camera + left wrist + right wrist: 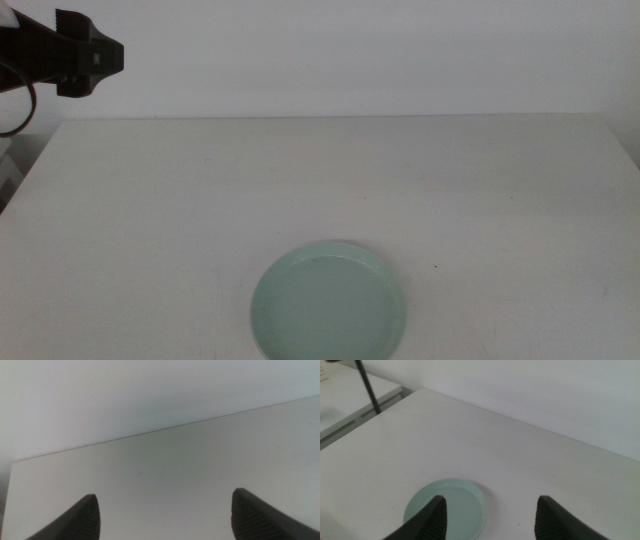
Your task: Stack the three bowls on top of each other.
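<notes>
I saw only the mint-green bowl (328, 303), at the white tabletop's (450, 190) near edge. My right pincer (490, 515) hung empty, jaws apart, high up and off to the side of it; the left pincer (165, 517), also agape, was well apart from the bowl.

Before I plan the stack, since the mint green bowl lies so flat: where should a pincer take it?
Grip the mint green bowl by its low rim, one jaw inside and one outside. It lies flat, too wide to span. The open right pincer hangs off to the side of it, so come from that side, probably.
</notes>
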Motion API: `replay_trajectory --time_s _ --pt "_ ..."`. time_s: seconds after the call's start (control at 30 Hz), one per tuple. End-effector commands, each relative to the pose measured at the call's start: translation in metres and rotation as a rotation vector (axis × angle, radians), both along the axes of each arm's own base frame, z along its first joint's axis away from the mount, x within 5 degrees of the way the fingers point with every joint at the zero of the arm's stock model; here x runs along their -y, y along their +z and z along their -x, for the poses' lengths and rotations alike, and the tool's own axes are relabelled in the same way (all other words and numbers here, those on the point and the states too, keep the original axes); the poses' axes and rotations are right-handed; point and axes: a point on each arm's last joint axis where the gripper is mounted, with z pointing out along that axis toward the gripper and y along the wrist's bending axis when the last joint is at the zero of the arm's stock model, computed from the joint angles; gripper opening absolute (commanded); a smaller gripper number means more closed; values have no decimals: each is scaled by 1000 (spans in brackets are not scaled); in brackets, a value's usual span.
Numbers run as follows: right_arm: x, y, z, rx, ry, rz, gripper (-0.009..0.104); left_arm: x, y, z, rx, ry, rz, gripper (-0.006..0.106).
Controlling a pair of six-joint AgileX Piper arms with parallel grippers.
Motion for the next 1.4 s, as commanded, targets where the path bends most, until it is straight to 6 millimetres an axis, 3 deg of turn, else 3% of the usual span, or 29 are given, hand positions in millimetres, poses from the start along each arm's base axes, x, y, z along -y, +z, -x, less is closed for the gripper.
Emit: replay_trajectory --time_s 0.0,0.2,0.33,0.4,0.57,0.67,0.77,0.93,1.1,1.23,1.37 --pt "-13 10 -24 68 -30 -37 46 -1 21 4 115 13 27 89" --pt "-38 7 -84 -5 -189 -56 46 -6 23 3 135 34 -51 89" --pt "-43 6 -127 -46 -307 -28 45 -9 22 3 127 70 -50 89" --pt "-31 7 -153 -66 -363 -15 45 -10 25 7 138 79 -44 89" --pt "8 2 -175 -95 -402 -16 43 -12 34 21 172 85 -24 89" --pt "26 1 -163 -72 -398 -29 43 -14 36 34 192 94 1 89" --pt "30 -9 -140 1 -388 -11 43 -15 28 49 221 91 18 89" --pt "33 -39 -91 178 -441 -16 43 -17 -10 73 295 87 66 89" --pt "38 -86 -45 307 -491 3 43 -22 -53 101 373 96 85 89" --pt "39 -121 -28 319 -510 -1 43 -25 -81 115 450 109 85 89" --pt "40 -134 -23 325 -520 -14 43 -26 -88 116 447 111 84 89"
